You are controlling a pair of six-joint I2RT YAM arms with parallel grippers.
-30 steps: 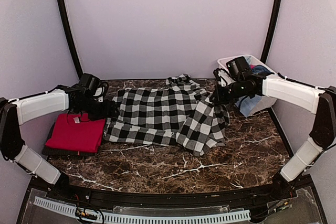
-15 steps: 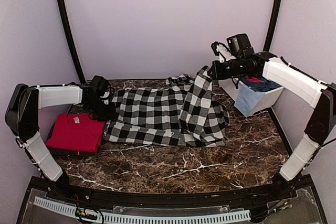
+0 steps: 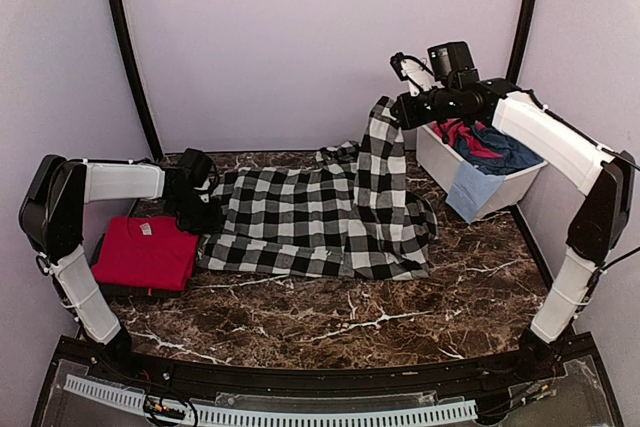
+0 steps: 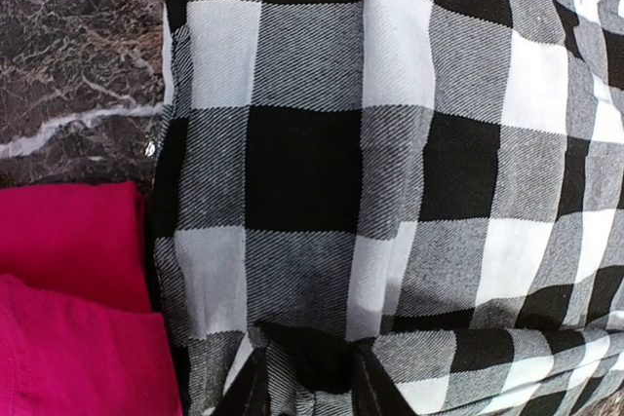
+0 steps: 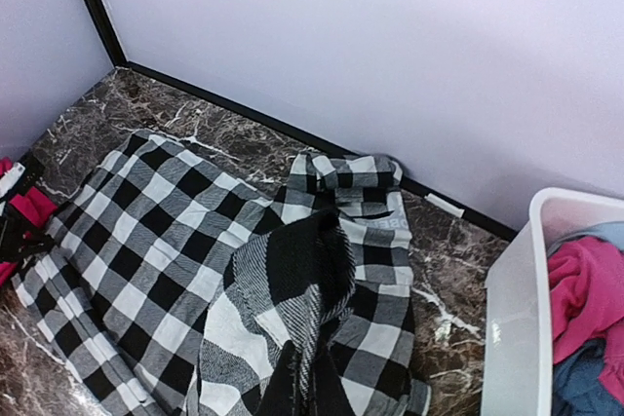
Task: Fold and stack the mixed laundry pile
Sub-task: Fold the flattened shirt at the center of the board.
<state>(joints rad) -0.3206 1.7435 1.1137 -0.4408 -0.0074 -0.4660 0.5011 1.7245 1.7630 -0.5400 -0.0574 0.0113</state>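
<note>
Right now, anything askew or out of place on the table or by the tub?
Two things. A light blue cloth droops over the near wall of the white rectangular plastic tub, hanging outside it. The black-and-white checked cloth garment lies flat except its right side, pinched up off the table by the right gripper.

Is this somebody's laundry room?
Probably not: more like a robot test booth. Plain walls box in a marbled table where the left arm and right arm handle a checked garment.
</note>
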